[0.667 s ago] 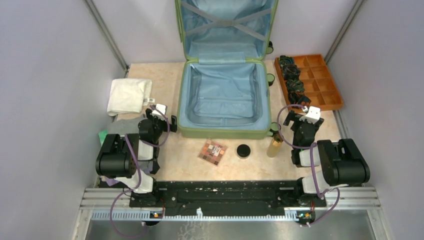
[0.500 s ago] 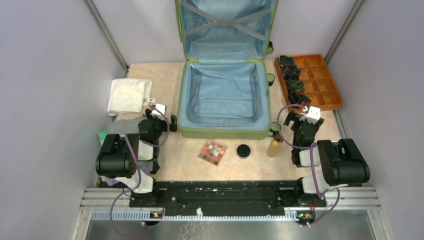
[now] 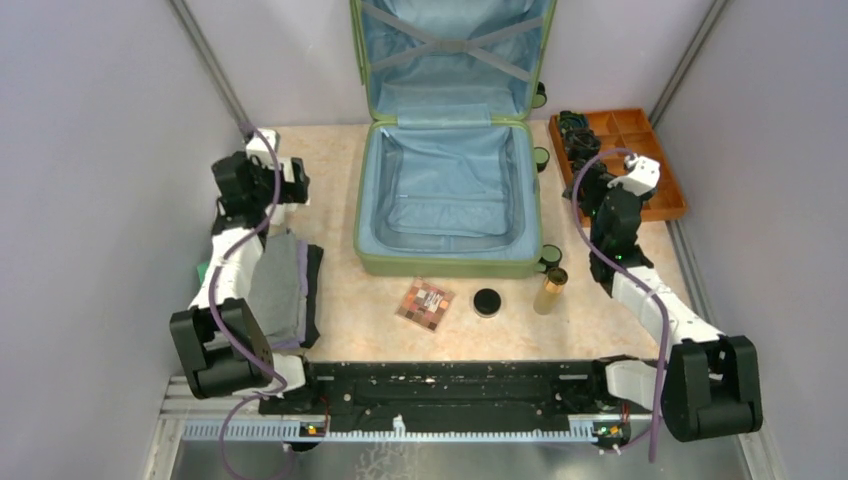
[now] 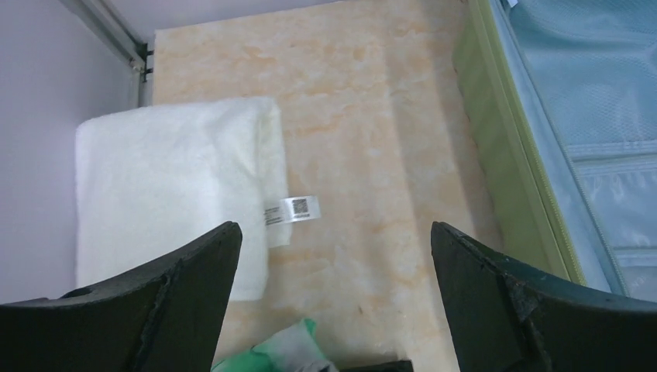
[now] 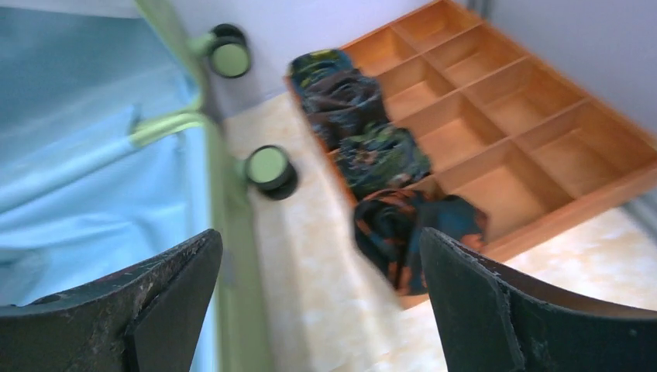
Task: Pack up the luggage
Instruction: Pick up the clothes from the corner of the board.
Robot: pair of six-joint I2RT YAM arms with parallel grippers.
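Beige marbled worktop (image 3: pixel 330 160), enclosed by pale lilac walls (image 3: pixel 100 150). The luggage (image 3: pixel 445 190) lies open on it with the lid upright at the back wall, to the right of the left fingers (image 4: pixel 178 302) and left of the right fingers (image 5: pixel 496 310). Both pairs are spread wide and hold nothing. White towel (image 4: pixel 163 186) ahead-left of the left pair; orange tray (image 5: pixel 496 116) ahead of the right pair.

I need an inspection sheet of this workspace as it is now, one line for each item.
Surface: beige marbled tabletop.
Job's things: luggage open, lid upright, lining empty.
Clutter: white towel, folded grey clothes, eyeshadow palette, round black tin, gold bottle, orange tray holding dark rolled fabrics.
Grippers: left gripper open beside the towel's edge; right gripper open near the tray's rolls.
Cables: purple cable along each arm.
Surroundings: plain pale lilac walls.
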